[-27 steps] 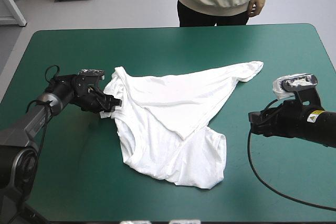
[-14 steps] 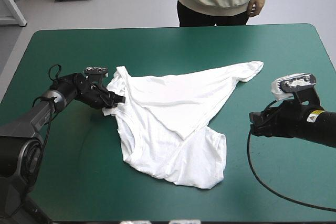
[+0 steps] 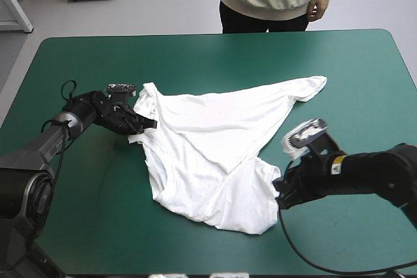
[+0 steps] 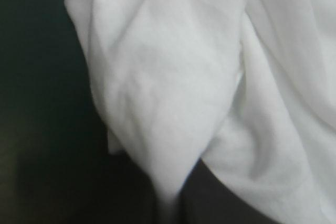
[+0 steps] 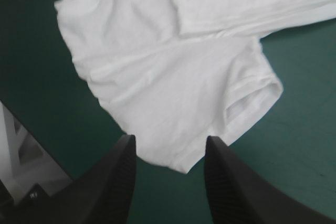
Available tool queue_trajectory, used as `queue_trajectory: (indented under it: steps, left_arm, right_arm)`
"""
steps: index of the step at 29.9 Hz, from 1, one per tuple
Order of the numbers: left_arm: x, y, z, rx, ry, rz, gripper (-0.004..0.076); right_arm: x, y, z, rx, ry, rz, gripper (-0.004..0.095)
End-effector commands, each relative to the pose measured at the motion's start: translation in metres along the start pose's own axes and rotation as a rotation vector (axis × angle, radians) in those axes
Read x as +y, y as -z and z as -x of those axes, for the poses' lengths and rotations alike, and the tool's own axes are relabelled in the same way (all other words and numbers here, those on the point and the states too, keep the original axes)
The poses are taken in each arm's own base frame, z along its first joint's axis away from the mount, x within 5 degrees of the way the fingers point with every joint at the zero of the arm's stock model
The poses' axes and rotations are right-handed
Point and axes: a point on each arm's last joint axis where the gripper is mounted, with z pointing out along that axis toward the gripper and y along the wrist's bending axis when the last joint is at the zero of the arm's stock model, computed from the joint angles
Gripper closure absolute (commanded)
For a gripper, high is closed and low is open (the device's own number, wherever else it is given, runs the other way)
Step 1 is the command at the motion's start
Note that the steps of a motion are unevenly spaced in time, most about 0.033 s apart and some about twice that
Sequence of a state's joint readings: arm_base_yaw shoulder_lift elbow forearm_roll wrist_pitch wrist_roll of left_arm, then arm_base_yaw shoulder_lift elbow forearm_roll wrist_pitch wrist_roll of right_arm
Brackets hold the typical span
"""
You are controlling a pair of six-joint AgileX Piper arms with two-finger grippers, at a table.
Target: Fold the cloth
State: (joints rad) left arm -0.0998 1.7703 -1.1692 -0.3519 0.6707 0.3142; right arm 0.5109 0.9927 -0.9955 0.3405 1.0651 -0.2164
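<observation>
Nothing legible on my feeds, only a small yellow sticker on the right arm toward the surface's right edge, its marking too small for me to read.

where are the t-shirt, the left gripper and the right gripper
T-shirt [image 3: 215,125]: high view, folded-over top layer
left gripper [image 3: 146,125]: high view, tip of its jaws
right gripper [image 5: 169,142]: right wrist view, between its open jaws

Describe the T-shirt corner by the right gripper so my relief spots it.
On the teal-green table, a white T-shirt lies spread mid-table. Follow it to its near right side, by the right gripper. That corner alone sits just ahead of open black fingers.
</observation>
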Motion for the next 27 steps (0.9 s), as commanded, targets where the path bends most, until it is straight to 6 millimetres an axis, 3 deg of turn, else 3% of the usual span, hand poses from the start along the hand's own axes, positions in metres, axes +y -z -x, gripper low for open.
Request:
queue_trajectory:
  steps: [1, 5, 9, 13, 19, 23, 25, 27]
  left_arm:
    - [-0.007, 0.007, -0.003, 0.035, -0.004, -0.030, 0.0733]
    - [-0.007, 0.007, -0.004, 0.049, -0.014, -0.035, 0.0733]
    - [-0.008, 0.007, -0.005, 0.062, -0.023, -0.039, 0.0733]
    - [-0.008, 0.007, -0.005, 0.065, -0.024, -0.039, 0.0733]
    - [-0.008, 0.007, -0.005, 0.065, -0.032, -0.039, 0.0733]
    - [-0.008, 0.007, -0.006, 0.072, -0.043, -0.042, 0.0733]
    - [-0.008, 0.007, -0.006, 0.072, -0.048, -0.042, 0.0733]
    - [-0.008, 0.007, -0.006, 0.073, -0.054, -0.043, 0.0733]
  right_arm:
    - [0.020, -0.027, 0.004, 0.056, 0.119, -0.019, 0.0515]
    - [0.052, -0.065, 0.001, 0.176, 0.344, -0.064, 0.0511]
    - [0.078, -0.101, -0.007, 0.267, 0.500, -0.060, 0.0407]
    - [0.078, -0.129, -0.010, 0.343, 0.502, -0.113, 0.0314]
    - [0.079, -0.155, -0.014, 0.387, 0.498, -0.118, 0.0315]
    - [0.078, -0.170, -0.018, 0.432, 0.467, -0.131, 0.0375]
    - [0.078, -0.172, -0.019, 0.435, 0.441, -0.137, 0.0480]
    - [0.079, -0.173, -0.017, 0.417, 0.436, -0.132, 0.0646]
